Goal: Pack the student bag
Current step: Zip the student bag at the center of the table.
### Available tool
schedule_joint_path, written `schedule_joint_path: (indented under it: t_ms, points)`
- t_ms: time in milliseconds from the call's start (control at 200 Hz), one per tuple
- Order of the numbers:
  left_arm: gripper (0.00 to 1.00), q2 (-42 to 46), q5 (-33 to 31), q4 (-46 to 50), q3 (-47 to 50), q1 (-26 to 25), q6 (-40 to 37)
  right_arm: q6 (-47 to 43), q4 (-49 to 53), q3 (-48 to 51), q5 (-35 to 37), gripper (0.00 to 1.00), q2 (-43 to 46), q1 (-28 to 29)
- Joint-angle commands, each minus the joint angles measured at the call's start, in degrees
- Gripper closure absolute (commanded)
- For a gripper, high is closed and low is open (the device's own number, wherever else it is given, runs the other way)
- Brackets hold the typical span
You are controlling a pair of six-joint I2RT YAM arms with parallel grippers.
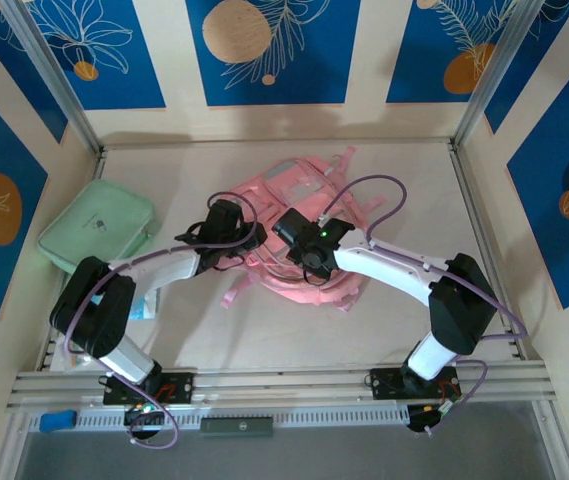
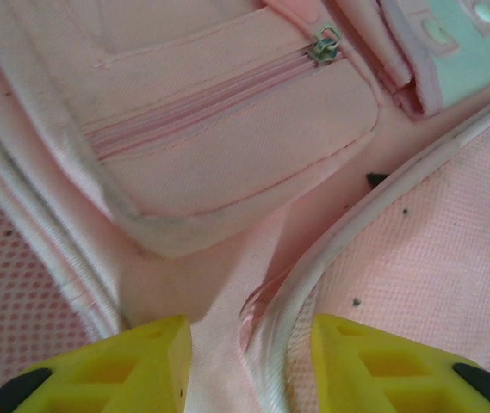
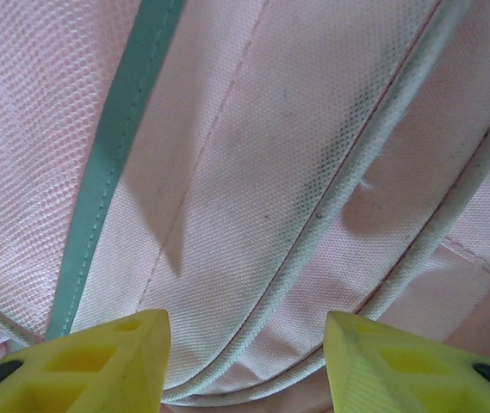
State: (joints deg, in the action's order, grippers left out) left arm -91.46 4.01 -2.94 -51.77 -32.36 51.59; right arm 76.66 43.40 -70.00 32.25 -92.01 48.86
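The student bag [image 1: 299, 190], a pink backpack, lies flat in the middle of the table. Both grippers are down on its near part. My left gripper [image 1: 239, 235] is at its left side and my right gripper [image 1: 299, 248] at the middle. In the left wrist view the left gripper [image 2: 249, 329] stands open, with a pink strap fold and white piping [image 2: 313, 271] loose between its yellow fingers. A zipped pocket [image 2: 227, 120] lies just beyond them. The right gripper [image 3: 246, 318] is open too, close above the bag's pink fabric [image 3: 253, 163] and piping, and grips nothing.
A flat mint-green zip case [image 1: 99, 228] lies at the left wall, beside the left arm. Patterned walls with metal posts close in the table on three sides. A metal rail [image 1: 284, 380] runs along the near edge, where a small blue object [image 1: 56, 420] rests.
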Motion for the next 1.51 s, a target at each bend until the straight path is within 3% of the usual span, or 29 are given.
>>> schedule_joint_path:
  t_ms: [0,120,255,500,760,905,1065,1175,1501]
  points:
    - [0.59,-2.2,2.9,-2.1,-2.8,0.6,1.0,-1.2,-1.2,1.1,-1.9,0.50,2.1,-0.6]
    - [0.60,-3.2,4.0,-2.6,-3.5,0.6,1.3,-2.0,-2.1,1.6,-3.3,0.50,2.3,-1.4]
    - [0.68,-3.9,5.8,-2.6,-4.4,0.5,1.4,-3.4,-3.1,2.1,-5.0,0.50,2.4,-2.6]
    - [1.00,-2.3,7.2,-2.6,-3.0,-0.3,3.3,-8.9,-3.0,1.4,-8.9,0.50,3.2,-6.6]
    - [1.00,1.1,3.9,-3.0,-1.8,-5.8,9.2,-12.3,5.9,2.2,-9.3,0.42,10.2,-11.3]
    - [1.00,2.1,0.9,-2.1,-2.7,-8.5,12.6,-10.0,7.7,7.2,-11.0,0.37,17.1,-8.5]
    - [1.00,2.1,-3.0,1.4,-5.1,-11.1,14.3,-3.2,9.4,9.1,-9.0,0.36,18.8,-0.3]
    - [1.00,2.2,-4.0,0.6,-4.9,-12.1,15.8,0.5,5.3,10.0,-6.8,0.36,17.0,5.0]
    - [1.00,3.4,-6.1,1.9,-5.3,-13.0,16.2,4.9,-1.6,2.7,2.4,0.42,4.7,10.1]
